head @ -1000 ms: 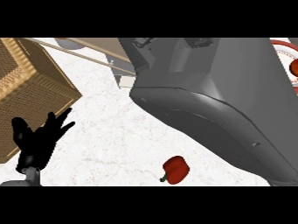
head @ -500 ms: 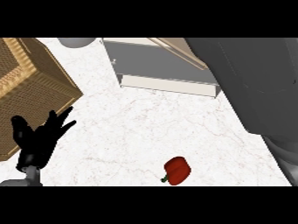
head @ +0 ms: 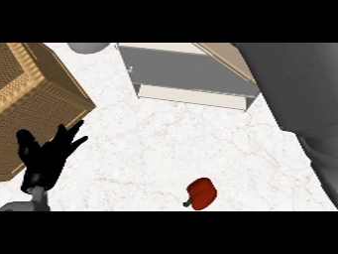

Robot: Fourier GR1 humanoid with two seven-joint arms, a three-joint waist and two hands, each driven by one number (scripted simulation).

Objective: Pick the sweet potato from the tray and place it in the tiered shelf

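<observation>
No sweet potato shows anywhere, so its place and long axis cannot be told. The tiered shelf (head: 193,74) sits at the upper middle of the frame, its grey board bare. A woven basket (head: 25,104) fills the upper left; its inside is hidden. A red bell pepper (head: 201,193) lies on the white bench (head: 171,144) at lower centre, stem toward the lower left. The left hand (head: 47,158) rests at lower left, fingers spread upward. A large grey right forearm (head: 303,89) covers the right side; its hand is out of frame.

The white marbled counter (head: 200,134) carries a woven basket (head: 21,99), a tiered shelf (head: 190,74) and a red pepper (head: 201,193).
</observation>
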